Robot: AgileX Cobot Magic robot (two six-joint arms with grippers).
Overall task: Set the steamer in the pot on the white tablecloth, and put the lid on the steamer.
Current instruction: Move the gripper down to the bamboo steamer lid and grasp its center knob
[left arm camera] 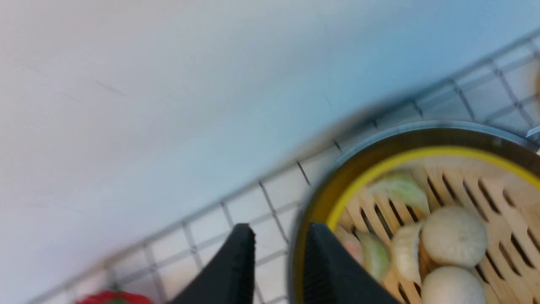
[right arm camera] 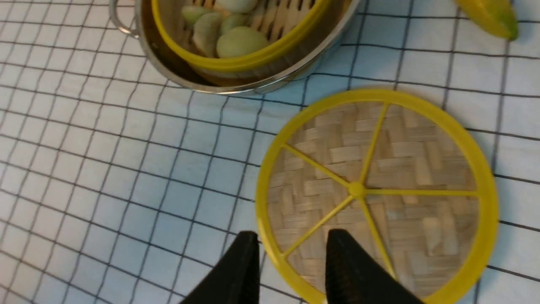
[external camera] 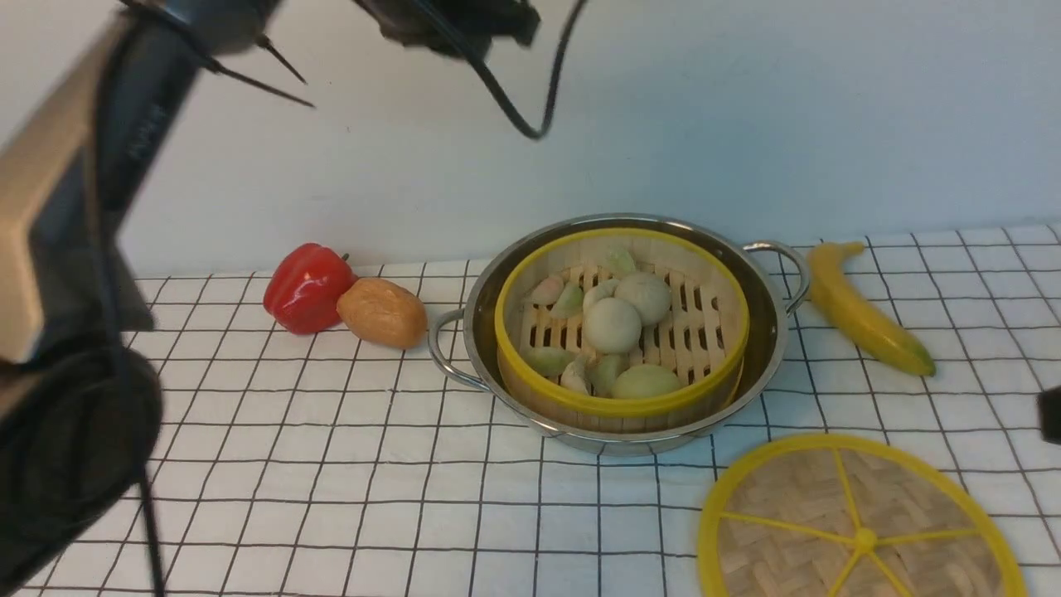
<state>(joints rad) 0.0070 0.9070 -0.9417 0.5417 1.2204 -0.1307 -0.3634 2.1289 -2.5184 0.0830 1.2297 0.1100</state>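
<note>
I see the steamer [external camera: 622,406] sitting inside the pot [external camera: 767,332], its yellow rim ringed by the steel wall and pale buns [external camera: 612,325] lying on its slats. The pot stands on the white tablecloth [external camera: 331,464]. The lid [external camera: 829,506] lies flat on the cloth to the near right of the pot, close to it but not touching.

My left hand [left arm camera: 280,230] hangs over the pot's far-left rim, its fingers a little apart with nothing between them. My right hand [right arm camera: 291,236] is on the near side of the pot over the lid's edge. It is partly open and holds nothing, and the yellow rim shows in the gap between its fingers.

A banana [external camera: 862,315] lies just right of the pot. A red pepper [external camera: 307,286] and a brown potato [external camera: 381,311] lie touching each other to the pot's left.
</note>
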